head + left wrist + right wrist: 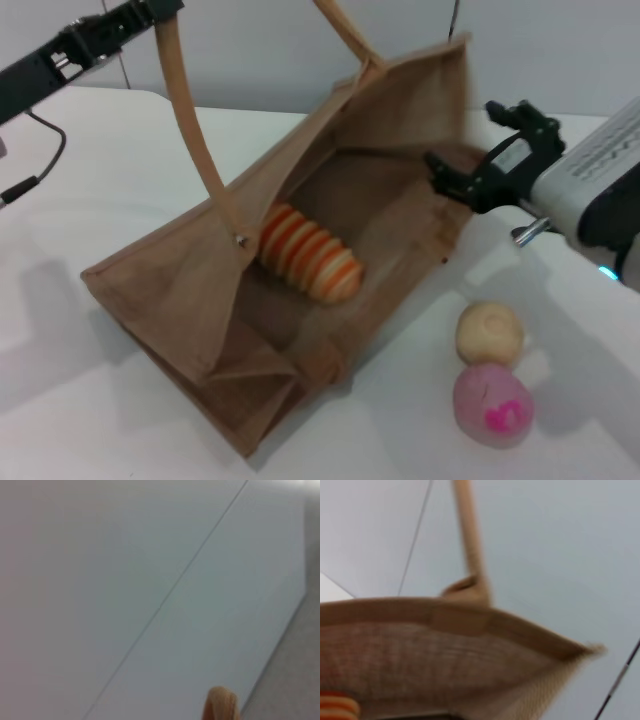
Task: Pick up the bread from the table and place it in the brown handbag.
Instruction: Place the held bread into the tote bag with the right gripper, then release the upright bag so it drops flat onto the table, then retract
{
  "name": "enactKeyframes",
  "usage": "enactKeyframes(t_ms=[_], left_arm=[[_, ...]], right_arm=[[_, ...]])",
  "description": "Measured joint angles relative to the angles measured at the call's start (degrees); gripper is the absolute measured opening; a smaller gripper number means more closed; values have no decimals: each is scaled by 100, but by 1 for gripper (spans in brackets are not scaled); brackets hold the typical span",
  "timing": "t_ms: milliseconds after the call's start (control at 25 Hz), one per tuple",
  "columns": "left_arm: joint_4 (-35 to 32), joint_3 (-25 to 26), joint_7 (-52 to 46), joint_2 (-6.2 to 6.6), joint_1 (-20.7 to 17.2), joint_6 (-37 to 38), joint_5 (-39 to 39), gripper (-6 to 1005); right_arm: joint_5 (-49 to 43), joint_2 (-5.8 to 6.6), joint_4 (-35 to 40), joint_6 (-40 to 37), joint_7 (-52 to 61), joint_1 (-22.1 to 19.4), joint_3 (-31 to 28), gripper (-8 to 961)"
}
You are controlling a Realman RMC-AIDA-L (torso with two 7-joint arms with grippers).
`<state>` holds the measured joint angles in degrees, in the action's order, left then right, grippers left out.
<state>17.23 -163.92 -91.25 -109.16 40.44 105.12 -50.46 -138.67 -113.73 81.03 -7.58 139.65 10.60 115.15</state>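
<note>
Across a plain white flat table [90, 200] lies a large tan-brown woven burlap handbag [180, 300], tipped on its side with its wide mouth open toward the viewer. Its rectangular body takes up most of the head view. One long loop handle [185, 100] rises up and to the left, where the left gripper [100, 35], a dark metal clamp at the end of a black arm, sits right at the strap and is holding it up. Its fingers are pinched on the strap.

At the far right edge of the bag's mouth sits the right gripper [465, 180], a black clamp on a silver-white arm. Its fingers look spread apart and hold nothing, just beside or touching the bag's rim.

Inside the bag, resting on the lower inner wall, lies the bread [308, 255], an elongated ridged loaf with orange and cream stripes. The placement looks done.

Near the bag, on the table to the right, sit a small round beige bun [489, 333] and, touching it on the near side, a pink ball [493, 402].

Risks from here: if the right gripper pulls away while snagged on the rim, it could drag the bag. If the handle is let go abruptly, the bag could sag and the loaf could roll toward the open mouth.
</note>
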Motion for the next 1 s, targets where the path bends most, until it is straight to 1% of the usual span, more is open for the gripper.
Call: enactKeyframes(t_ms=[120, 200, 360, 440, 520, 600, 800, 920, 1000], left_arm=[[0, 0, 103, -48, -7, -229, 0, 263], [0, 0, 119, -57, -15, -358, 0, 265], [0, 1, 261, -81, -22, -459, 14, 267], [1, 1, 564, -136, -21, -521, 41, 269], [1, 2, 980, -221, -21, -636, 53, 270], [0, 0, 1396, -338, -17, -832, 50, 272], [0, 36, 2078, -560, -9, -1185, -6, 275], [-12, 61, 2545, -673, -35, -1302, -153, 277], [-86, 62, 2885, -710, -99, -1370, -303, 278]], right_arm=[[6, 5, 113, -191, 0, -86, -131, 877], [-4, 9, 162, -342, 0, -114, -203, 877], [7, 4, 235, -349, 7, -226, -381, 877], [13, -17, 281, -279, 23, -301, -472, 877], [16, -31, 299, -82, 42, -390, -507, 877], [17, -42, 299, 189, 54, -475, -489, 877], [22, -75, 283, 1004, 63, -692, -289, 877], [17, -75, 180, 1810, 63, -824, -9, 877], [6, -72, 2, 2530, 66, -880, 214, 877]])
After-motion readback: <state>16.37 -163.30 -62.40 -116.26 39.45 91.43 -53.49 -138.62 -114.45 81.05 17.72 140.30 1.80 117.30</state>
